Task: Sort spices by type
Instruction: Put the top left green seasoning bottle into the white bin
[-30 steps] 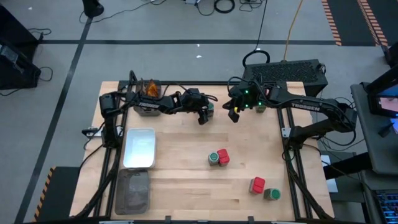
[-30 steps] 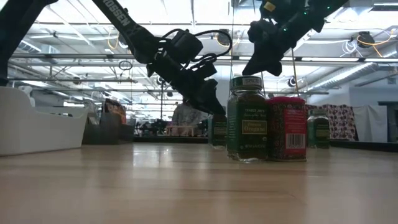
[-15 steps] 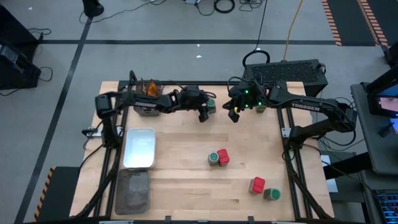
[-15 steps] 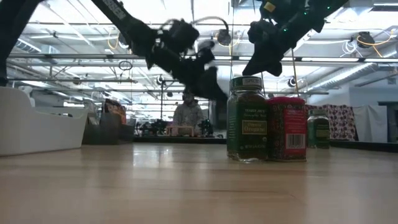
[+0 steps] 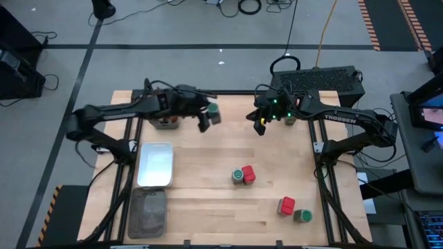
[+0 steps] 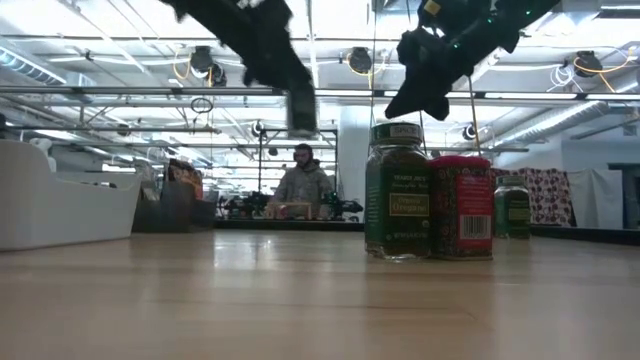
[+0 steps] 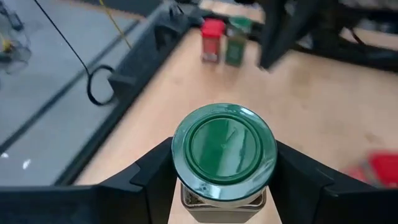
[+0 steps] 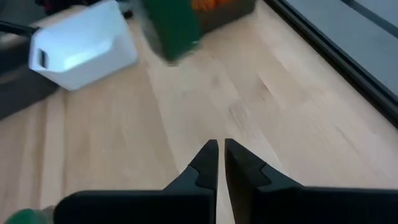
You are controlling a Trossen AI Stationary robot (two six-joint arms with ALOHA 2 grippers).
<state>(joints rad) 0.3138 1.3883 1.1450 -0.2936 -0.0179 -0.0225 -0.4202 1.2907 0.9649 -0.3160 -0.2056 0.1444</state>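
My left gripper is shut on a round jar with a green lid and holds it in the air over the far part of the table, a little left of centre. My right gripper hovers over the far middle, shut and holding nothing. A jar and a red packet stand side by side at the table's middle. Another red packet and jar stand near the right near corner. One more jar stands by the right arm. My left gripper pinches the jar between its two fingers, which sit on opposite sides of the glass body just under the lid. It comes slanting from above and from the table's left. The jar is lifted clear, its lid facing the wrist camera.
A dark bin with orange sachets sits at the far left, partly under the left arm. A white tray and a grey tray lie along the left side. Bare wood spans the middle. A person sits in the room beyond.
My left gripper, shut on the jar, has risen and swung toward the table's left, away from the right gripper. The jar has gone from table height near the far middle to well above the table.
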